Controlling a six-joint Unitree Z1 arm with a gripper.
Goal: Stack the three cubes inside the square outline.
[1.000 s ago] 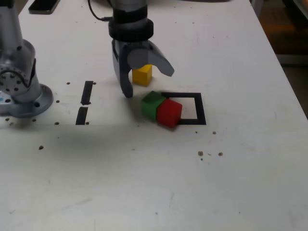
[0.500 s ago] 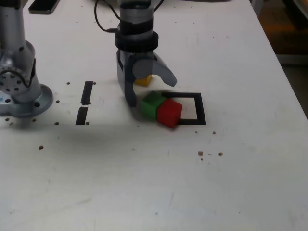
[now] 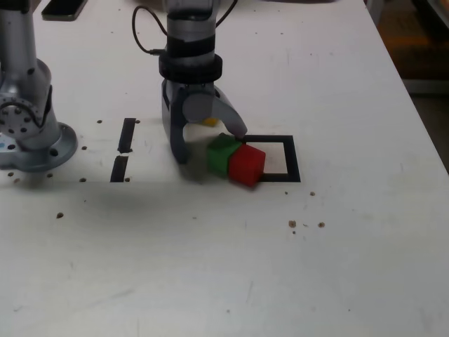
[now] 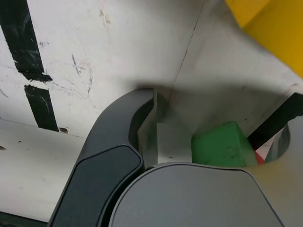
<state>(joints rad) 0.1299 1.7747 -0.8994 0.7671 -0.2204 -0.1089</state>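
Three small matte cubes sit on the white bench: green cube and red cube touching each other at the exterior view's left edge of the black tape square outline, red one overlapping the tape, green one just outside; yellow cube mostly hidden behind the arm, apart from the other two. Grey hand is low over the green cube, jaws spread wide, one finger on the bench side away from the square, other finger tip at the green/red seam; nothing held. Wrist view shows green cube between the fingers, not centred. Step looks like grasping green. To do it well: centre the cube between the fingers before closing, keep the far finger from wedging onto red, close square on opposite faces, lift straight so red isn't dragged
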